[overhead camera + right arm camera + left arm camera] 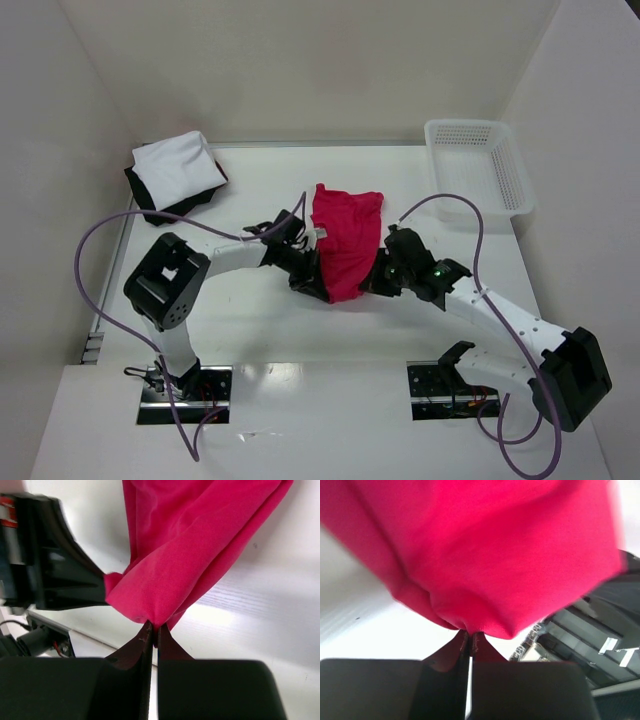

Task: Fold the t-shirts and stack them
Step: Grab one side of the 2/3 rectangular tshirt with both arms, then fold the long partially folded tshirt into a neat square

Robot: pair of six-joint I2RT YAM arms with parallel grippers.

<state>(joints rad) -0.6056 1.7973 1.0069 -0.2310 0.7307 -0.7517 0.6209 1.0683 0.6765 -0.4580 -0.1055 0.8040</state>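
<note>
The crimson red t-shirt (pixel 345 238) lies partly folded in the middle of the table, its near end lifted. My left gripper (pixel 312 277) is shut on its near left edge; the cloth (pixel 485 555) bunches above the shut fingertips. My right gripper (pixel 373 280) is shut on its near right edge; the cloth (pixel 185 550) hangs from the pinch. The two grippers stand close together, either side of the shirt's near end. A folded white t-shirt (pixel 178 168) rests on a folded black t-shirt (pixel 165 207) at the far left.
A white plastic mesh basket (pixel 478 165) stands at the far right. White walls close in the table on the left, back and right. The table's near edge (pixel 320 364) runs just ahead of the arm bases. Purple cables loop over both arms.
</note>
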